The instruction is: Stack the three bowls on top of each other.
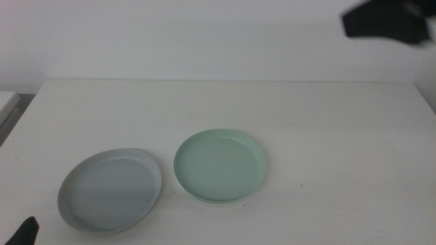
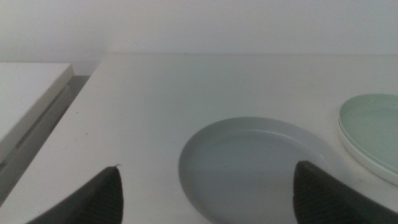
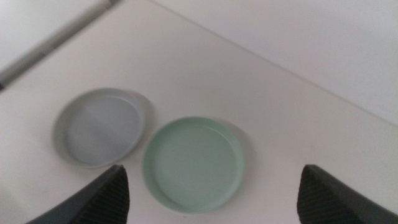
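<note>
The pale grey-blue bowl (image 1: 110, 190) lies alone at the table's front left. To its right sits the mint green bowl (image 1: 219, 165), nested on the white bowl (image 1: 193, 195), of which only a thin rim shows beneath it. My left gripper (image 2: 208, 167) is open and low at the front left corner, just short of the grey-blue bowl (image 2: 255, 162). My right gripper (image 3: 213, 167) is open and held high at the back right (image 1: 385, 20), looking down on the green bowl (image 3: 194, 163) and the grey-blue bowl (image 3: 101, 126).
The white table (image 1: 327, 122) ends at a pale wall behind. A lower white surface (image 2: 28, 93) stands beyond the table's left edge, across a dark gap.
</note>
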Available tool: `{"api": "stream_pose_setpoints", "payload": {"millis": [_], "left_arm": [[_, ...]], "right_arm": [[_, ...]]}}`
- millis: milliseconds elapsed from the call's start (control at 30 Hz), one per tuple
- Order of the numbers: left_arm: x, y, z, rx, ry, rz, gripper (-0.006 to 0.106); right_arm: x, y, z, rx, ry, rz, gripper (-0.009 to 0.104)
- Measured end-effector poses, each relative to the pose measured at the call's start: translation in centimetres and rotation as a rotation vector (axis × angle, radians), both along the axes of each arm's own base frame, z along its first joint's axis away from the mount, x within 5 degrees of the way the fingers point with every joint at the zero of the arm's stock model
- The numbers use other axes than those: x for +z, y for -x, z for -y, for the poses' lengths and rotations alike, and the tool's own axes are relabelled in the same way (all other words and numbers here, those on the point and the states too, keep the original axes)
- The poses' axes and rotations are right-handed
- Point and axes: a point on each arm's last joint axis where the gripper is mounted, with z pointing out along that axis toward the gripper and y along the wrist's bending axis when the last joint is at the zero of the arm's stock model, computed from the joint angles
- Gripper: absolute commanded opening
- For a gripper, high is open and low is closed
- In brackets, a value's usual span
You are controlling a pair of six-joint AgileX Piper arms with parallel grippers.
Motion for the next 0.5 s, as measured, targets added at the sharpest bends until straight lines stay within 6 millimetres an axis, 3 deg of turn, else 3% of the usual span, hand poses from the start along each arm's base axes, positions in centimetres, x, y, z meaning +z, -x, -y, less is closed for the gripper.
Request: {"api": "stream_pose_setpoints", "payload": {"millis": [133, 267, 500], "left_arm": [[0.0, 0.0, 0.0, 0.0, 0.0, 0.0, 0.094], [0.0, 0.0, 0.0, 0.0, 0.0, 0.0, 0.094], [0.0, 0.0, 0.0, 0.0, 0.0, 0.0, 0.094]], "right_arm": [[-1.5, 4.6, 1.3, 0.012, -0.057, 0.073, 0.089], [-2.4, 7.3, 2.3, 0.0, -0.091, 0.126, 0.089], [-2.8, 7.9, 2.4, -0.004, -0.105, 0.135, 0.089]]}}
